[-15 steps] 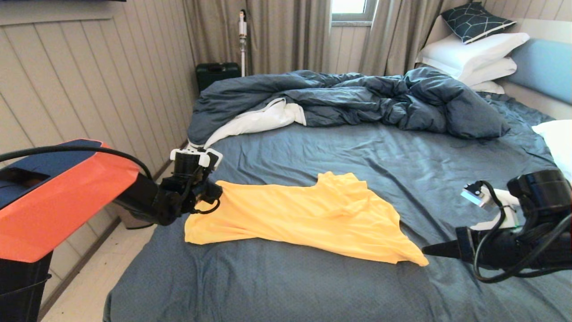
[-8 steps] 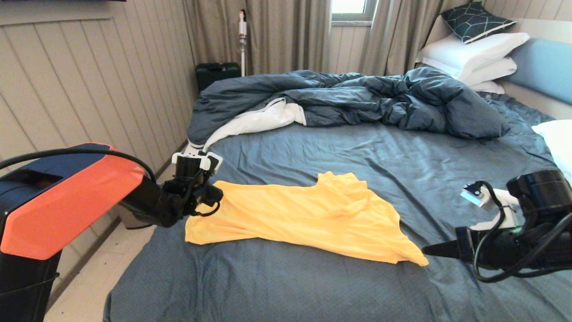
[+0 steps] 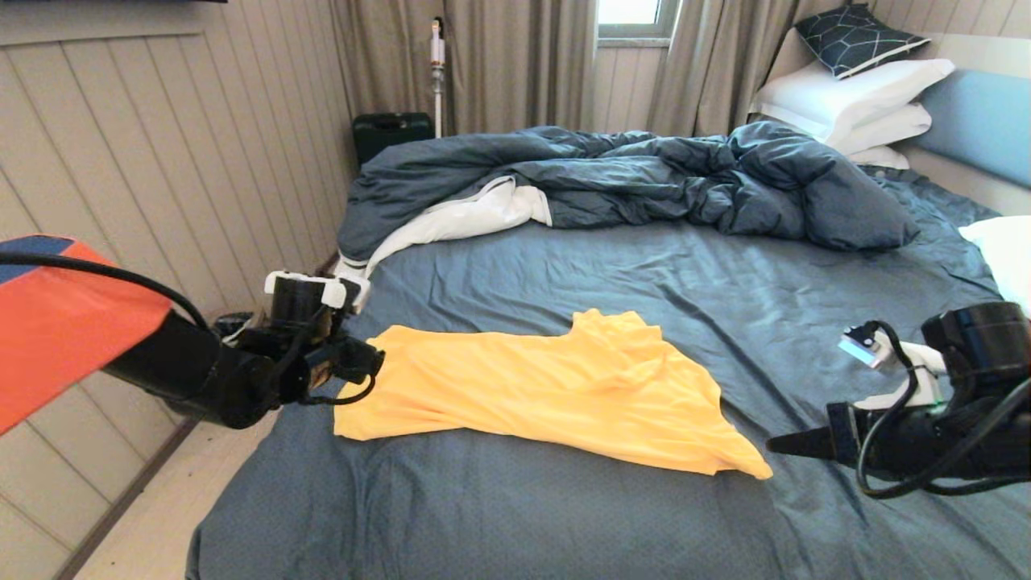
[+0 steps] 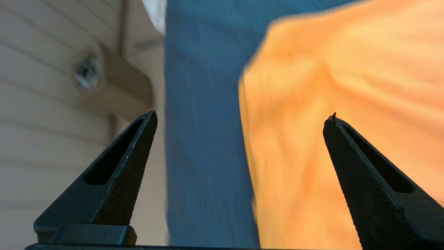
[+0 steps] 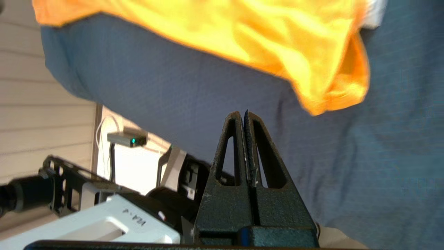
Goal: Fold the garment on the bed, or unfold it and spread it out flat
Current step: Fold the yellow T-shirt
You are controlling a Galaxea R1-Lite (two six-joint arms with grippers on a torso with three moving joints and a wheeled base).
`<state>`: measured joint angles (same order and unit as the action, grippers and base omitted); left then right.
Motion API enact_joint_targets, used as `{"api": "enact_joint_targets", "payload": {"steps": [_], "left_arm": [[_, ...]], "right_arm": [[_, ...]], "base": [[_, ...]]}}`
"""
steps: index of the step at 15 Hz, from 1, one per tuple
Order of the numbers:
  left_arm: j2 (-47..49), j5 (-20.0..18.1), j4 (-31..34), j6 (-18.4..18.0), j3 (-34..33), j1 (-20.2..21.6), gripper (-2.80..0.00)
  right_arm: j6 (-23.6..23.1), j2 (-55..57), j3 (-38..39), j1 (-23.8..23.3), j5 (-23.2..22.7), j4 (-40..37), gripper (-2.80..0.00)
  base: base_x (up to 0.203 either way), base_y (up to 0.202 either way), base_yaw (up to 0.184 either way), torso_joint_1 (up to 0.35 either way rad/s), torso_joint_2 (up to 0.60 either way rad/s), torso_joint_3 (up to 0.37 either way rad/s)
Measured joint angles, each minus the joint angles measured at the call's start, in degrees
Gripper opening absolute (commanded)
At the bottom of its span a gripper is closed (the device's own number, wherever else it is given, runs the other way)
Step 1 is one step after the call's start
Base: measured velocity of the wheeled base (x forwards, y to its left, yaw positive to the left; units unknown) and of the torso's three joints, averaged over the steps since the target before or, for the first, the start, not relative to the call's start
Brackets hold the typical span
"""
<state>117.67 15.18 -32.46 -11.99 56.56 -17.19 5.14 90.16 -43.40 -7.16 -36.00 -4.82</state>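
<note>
Our left tool (image 3: pixel 354 366) sits spread and empty at the left of the frame, just beside the garment's (image 3: pixel 548 387) left edge; our right tool (image 3: pixel 777 445), fingers pressed together on nothing, points at its lower-right corner. The garment lies mid-frame on the bed (image 3: pixel 483 515), partly spread but bunched on the right, so we judge flattening remains.

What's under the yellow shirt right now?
The shirt lies on the bed's blue-grey sheet, which shows all around it. Whatever is beneath its bunched folds is covered. Neither the open left gripper nor the shut right gripper reaches under it.
</note>
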Motion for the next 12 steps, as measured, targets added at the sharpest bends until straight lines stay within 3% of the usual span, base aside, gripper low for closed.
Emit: {"api": "enact_joint_targets", "payload": {"steps": [3,6,7,8,12], "left_arm": [[-7.6,-9.7,13.0,14.5,-1.9,3.5,0.0],[-12.0,-26.5,29.1,28.1,1.2,9.0,0.0],[-12.3,-31.1,32.5,30.3,1.7,10.2,0.0],[-12.3,-33.3,33.4,31.2,1.8,10.6,0.0],[-9.9,-34.1,33.2,32.0,1.9,10.1,0.0]], "right_arm": [[0.2,0.6,-1.8,-2.4,-0.4,0.0,-2.8],[0.3,2.4,-3.8,-4.7,-0.4,-0.1,-2.8],[0.1,3.4,-4.4,-5.3,-0.4,-0.1,0.0],[-0.1,4.2,-4.7,-5.7,-0.4,0.0,0.0],[-0.1,6.7,-5.6,-6.9,-0.4,1.0,0.0]], "base": [[0.0,0.0,0.0,0.0,0.0,0.0],[0.0,0.0,0.0,0.0,0.0,0.0],[0.0,0.0,0.0,0.0,0.0,0.0],[0.0,0.0,0.0,0.0,0.0,0.0],[0.0,0.0,0.0,0.0,0.0,0.0]]}}
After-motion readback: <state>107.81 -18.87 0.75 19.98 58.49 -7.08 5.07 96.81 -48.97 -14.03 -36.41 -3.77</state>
